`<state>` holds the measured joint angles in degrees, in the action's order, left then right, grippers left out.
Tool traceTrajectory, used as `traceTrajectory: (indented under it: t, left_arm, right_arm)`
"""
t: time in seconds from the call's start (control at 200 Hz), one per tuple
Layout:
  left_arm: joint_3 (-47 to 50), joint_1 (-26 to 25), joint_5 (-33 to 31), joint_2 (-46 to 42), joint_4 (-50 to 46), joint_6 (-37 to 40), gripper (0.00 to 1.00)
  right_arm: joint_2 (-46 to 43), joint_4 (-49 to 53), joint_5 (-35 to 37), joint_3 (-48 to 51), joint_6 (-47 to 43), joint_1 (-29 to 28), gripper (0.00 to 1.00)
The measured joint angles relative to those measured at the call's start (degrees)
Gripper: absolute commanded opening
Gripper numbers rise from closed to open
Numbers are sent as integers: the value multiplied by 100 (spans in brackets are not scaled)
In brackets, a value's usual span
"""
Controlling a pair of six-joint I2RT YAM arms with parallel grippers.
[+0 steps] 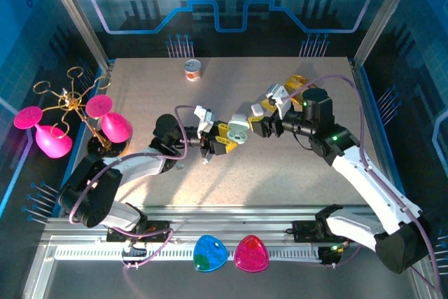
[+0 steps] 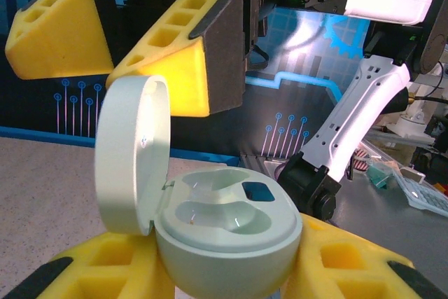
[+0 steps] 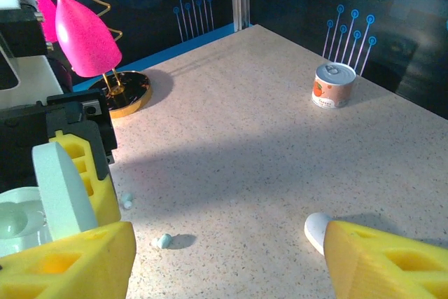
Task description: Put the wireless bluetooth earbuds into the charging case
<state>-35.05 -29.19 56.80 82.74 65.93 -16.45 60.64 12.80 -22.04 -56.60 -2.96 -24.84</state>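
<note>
- Left gripper (image 1: 225,139): the yellow foam fingers (image 2: 105,271) are closed onto the base of the charging case (image 2: 227,232). One finger sits on each side and the case is held off the table (image 1: 280,173).
- Charging case: pale green and round, with the hinged lid (image 2: 133,155) swung up and standing upright. Two moulded wells and a small dark square face upward just above the left fingers.
- Right gripper (image 3: 231,260): the jaws stand wide apart and grip nothing. Its yellow fingers (image 2: 175,61) hang just above and behind the raised lid, apart from it.
- Earbuds (image 3: 164,241): two tiny pale pieces lie on the table in the gap between the right fingers, nearer the finger beside the case. The second piece (image 3: 127,202) lies close to the left gripper's yellow finger. Too small to make out stems.
- White rounded object (image 3: 317,230): rests on the table against the other right finger, partly hidden. Its identity cannot be told.
- Small tin can (image 1: 193,70): upright, well beyond both sets of fingers.
- Pink glasses (image 1: 115,126) on a gold rack: beyond the left gripper, well apart from its fingers.
</note>
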Motion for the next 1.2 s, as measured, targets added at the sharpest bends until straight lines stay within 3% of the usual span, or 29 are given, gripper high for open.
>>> traceTrajectory:
  t: [0.215,0.375,0.72,0.955,1.196]
  left_arm:
    - [0,48,-35,4,129,-11,32]
    - [17,164,-116,7,426,-61,32]
    - [319,664,-520,-162,549,-122,32]
    - [334,887,-741,-409,555,-120,31]
    - [334,890,-813,-595,507,-114,31]
  right_arm:
    - [-391,-92,-83,153,46,0,71]
    - [-662,-81,243,229,90,4,71]
    - [-531,-61,299,739,695,-42,70]
    - [501,-398,407,1158,1794,-557,66]
    - [2435,-1069,549,992,3491,-1060,64]
